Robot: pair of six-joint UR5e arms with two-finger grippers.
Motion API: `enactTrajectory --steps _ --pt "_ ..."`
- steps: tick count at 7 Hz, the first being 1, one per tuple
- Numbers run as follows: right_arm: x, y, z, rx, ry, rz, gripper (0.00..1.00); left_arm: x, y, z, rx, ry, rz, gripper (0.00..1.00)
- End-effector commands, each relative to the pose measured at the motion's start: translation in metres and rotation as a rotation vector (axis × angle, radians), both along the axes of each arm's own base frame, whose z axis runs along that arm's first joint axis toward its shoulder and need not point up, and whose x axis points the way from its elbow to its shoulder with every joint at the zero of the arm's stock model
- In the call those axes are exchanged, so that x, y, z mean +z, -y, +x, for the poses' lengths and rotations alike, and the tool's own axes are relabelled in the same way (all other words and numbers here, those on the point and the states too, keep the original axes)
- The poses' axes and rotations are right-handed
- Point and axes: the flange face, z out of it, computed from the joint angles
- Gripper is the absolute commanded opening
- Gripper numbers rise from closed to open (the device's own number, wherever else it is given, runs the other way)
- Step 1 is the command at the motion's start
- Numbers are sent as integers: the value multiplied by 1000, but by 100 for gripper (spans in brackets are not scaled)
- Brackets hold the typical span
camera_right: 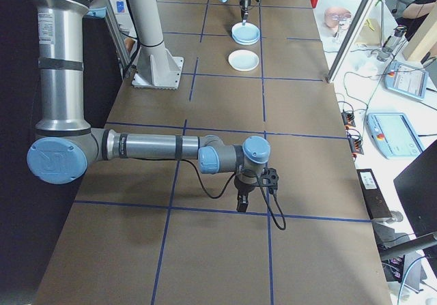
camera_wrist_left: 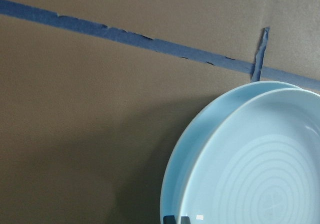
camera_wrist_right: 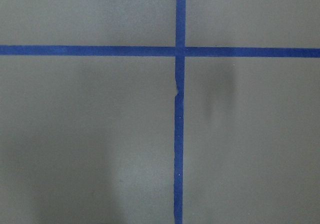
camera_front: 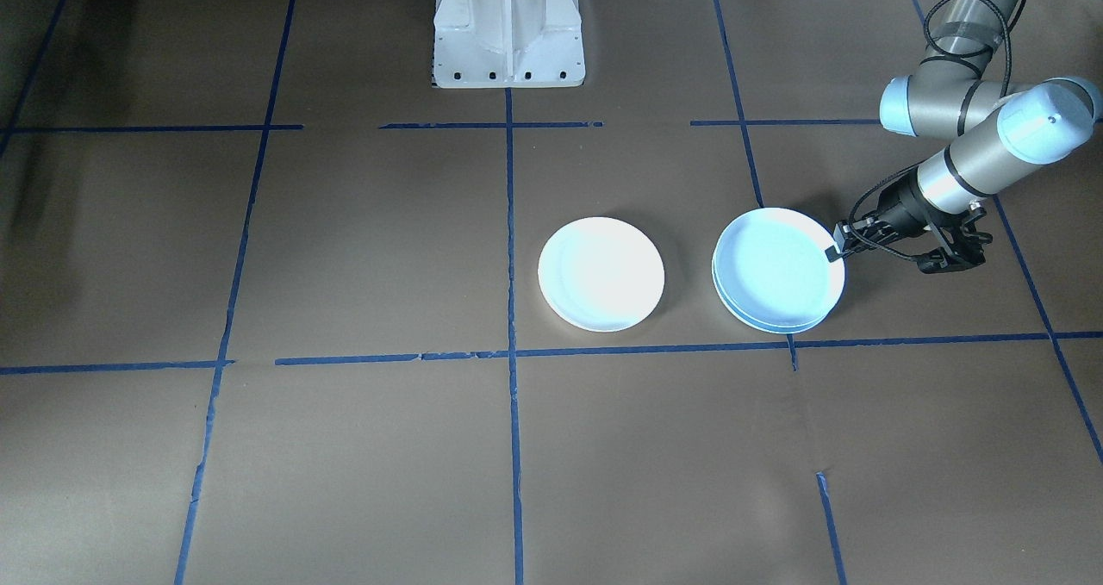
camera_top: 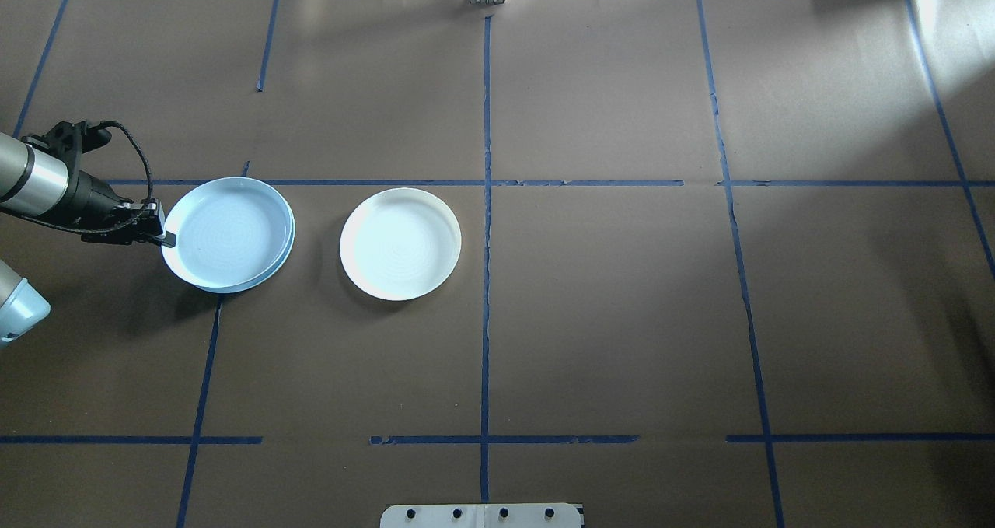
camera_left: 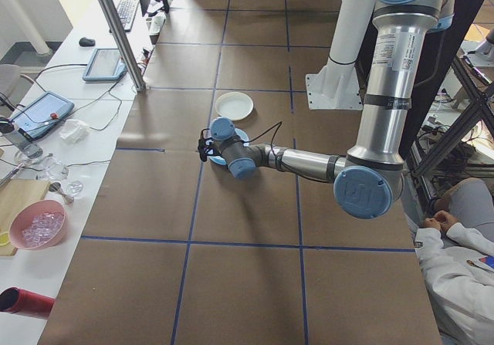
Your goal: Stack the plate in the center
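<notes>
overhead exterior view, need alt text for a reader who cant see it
The left gripper grips the rim of the top blue plate of a two-plate stack on the brown table, near its left edge. A white plate sits alone beside it, nearer the center.

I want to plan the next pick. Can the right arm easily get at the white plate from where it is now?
Probably yes. The right tool hangs far from the white plate, though bare table lies between. The left tool is closer, at the blue plates.
</notes>
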Motion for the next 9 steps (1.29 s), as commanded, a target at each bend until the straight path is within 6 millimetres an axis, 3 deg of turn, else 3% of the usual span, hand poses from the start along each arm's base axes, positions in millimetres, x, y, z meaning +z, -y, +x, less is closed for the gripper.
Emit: enactTrajectory --steps 1,2,3,5,7,9 --pt "0 0 0 0 0 0 100 0 0 1 -1 1 1 1" --pt "1 0 0 0 0 -1 100 0 1 0 -2 1 2 29" --pt "0 0 0 0 0 0 100 1 0 0 1 2 3 65" --pt "0 0 0 0 0 0 100 -1 0 -1 2 -1 12 96" --pt "0 0 0 0 0 0 100 -30 0 -4 -9 -25 25 100" --pt "0 0 0 0 0 0 100 -89 29 22 -40 -45 -12 100"
